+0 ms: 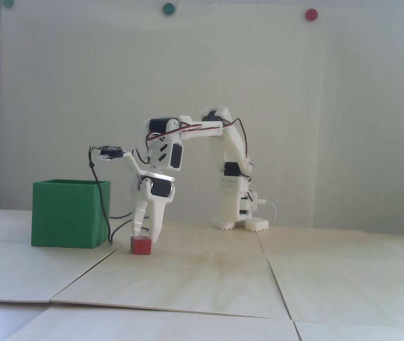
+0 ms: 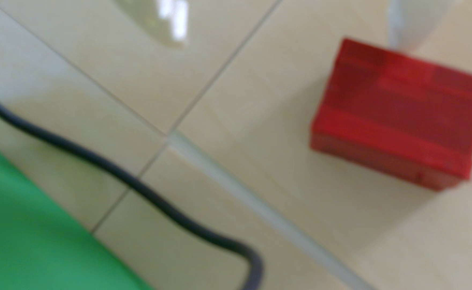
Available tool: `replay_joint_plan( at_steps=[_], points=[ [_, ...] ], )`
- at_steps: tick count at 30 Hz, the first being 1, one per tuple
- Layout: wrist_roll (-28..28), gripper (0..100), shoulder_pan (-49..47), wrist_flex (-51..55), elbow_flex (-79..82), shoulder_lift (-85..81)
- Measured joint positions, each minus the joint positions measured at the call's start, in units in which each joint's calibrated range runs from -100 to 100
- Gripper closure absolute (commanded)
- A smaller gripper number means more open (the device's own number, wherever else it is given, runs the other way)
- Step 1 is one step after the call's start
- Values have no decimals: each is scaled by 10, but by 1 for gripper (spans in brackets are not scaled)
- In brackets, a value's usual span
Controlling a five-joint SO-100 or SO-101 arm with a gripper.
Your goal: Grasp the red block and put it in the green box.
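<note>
So the gripper (image 1: 145, 237) was hanging pretty much straight down with the red block (image 1: 141, 245) right at its fingertips, on the table and slightly in front of them in the fixed view. Fingers looked a little apart, straddling or just behind the block, nothing lifted; honestly I couldn't tell if they were touching. The wrist view was blurry, block's (image 2: 402, 114) long side running diagonally. The green box (image 1: 67, 214) sat just beside, off to the gripper's left in the fixed view.
</note>
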Motion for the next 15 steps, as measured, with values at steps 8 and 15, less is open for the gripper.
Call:
replay_joint_plan(
  at_steps=[8, 15],
  points=[
    [0, 74, -16, 0, -77, 1],
    [0, 74, -15, 37, -113, 1]
  ],
)
